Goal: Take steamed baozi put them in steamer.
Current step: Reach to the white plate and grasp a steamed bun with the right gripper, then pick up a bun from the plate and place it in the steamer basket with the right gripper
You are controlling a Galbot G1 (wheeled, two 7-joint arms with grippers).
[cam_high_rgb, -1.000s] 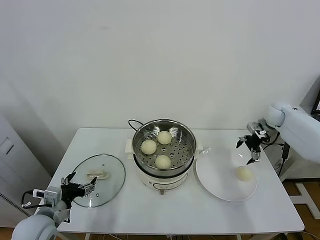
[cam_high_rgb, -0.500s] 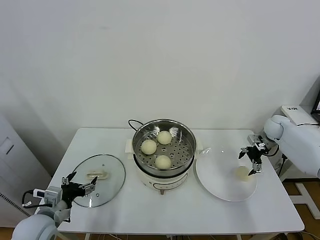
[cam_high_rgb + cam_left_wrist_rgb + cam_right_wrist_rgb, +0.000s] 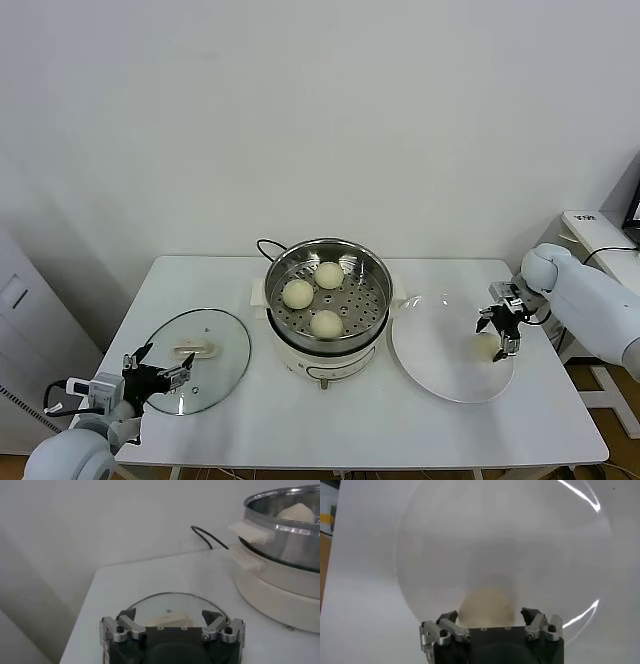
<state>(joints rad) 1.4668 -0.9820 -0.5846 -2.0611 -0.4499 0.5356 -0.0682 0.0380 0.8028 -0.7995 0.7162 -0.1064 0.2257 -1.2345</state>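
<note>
Straddling the last baozi (image 3: 487,346) on the plate (image 3: 440,375) near the table's right edge, my right gripper (image 3: 499,331) isn't yet clamped; three baozi (image 3: 326,323) sit in the steamer (image 3: 326,300). My left gripper (image 3: 158,373) hovers spread above the lid (image 3: 215,370).

A white desk (image 3: 330,425) carries three things directly. The steamer (image 3: 327,300), a shiny steel pot on a white base with a front knob, stands near the desk's middle, toward the wall. Its black cord (image 3: 266,247) loops out behind it. To the steamer's left lies a round glass lid (image 3: 197,359), flat on the desk. To the steamer's right, just beside its base, lies a flat white plate (image 3: 440,350).
</note>
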